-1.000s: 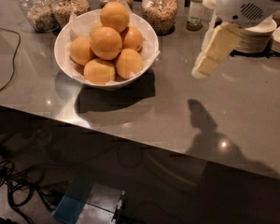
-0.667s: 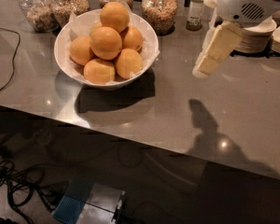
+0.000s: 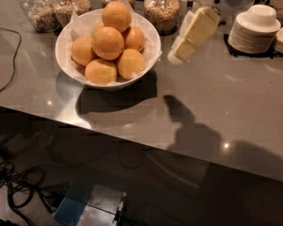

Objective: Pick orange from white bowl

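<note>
Slanting down toward the white bowl (image 3: 114,85), the gripper (image 3: 175,56) hung above the bench (image 3: 226,109) just beside it; it was fully open.

Glossy white bowl (image 3: 61,55) at upper left, its glazed rim catching light. Crinkled white paper (image 3: 75,21) lines it, thin and matt. The oranges (image 3: 107,42) show smooth, matt skin with barely a shine. The grey countertop (image 3: 217,98) is polished and smooth, throwing back small glints. Glass jars (image 3: 162,11) along the top edge are clear and shiny. The gripper (image 3: 176,56), upper middle just right of the bowl, looks like cream matt plastic. The stacked dishes (image 3: 252,29) at upper right are smooth and white.
</note>
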Available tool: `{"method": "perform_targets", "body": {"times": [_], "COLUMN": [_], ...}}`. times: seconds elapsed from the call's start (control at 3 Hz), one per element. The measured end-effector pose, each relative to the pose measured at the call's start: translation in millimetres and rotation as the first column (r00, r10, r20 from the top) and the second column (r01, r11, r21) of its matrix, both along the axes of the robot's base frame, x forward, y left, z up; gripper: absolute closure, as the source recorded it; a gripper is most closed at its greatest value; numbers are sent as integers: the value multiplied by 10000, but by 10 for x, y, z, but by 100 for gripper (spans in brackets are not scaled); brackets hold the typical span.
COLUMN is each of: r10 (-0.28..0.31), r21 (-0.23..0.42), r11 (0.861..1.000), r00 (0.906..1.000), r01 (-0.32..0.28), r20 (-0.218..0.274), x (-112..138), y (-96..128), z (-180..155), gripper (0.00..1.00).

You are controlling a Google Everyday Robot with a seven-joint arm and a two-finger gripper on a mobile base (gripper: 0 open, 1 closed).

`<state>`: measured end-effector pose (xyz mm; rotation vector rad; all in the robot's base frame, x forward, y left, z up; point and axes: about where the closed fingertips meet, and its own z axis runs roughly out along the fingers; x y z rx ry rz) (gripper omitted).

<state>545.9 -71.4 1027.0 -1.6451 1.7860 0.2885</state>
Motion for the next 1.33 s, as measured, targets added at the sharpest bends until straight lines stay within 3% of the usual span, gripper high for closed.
{"method": "perform_targets", "body": {"times": [0.33, 0.67, 1.0, 1.33], "r10": [767, 444, -750, -1894], "r21": [1561, 2399, 2598, 2402], "r11": [9848, 9698, 9627, 9507], "r00": [9970, 9990, 9971, 9806], "r01": [-765, -431, 752, 1961], "r20": [49, 0, -108, -508], "x": [113, 249, 484, 767], "y": [538, 955, 1303, 1532], "z": [375, 611, 641, 407], "gripper": [0, 0, 0, 0]}}
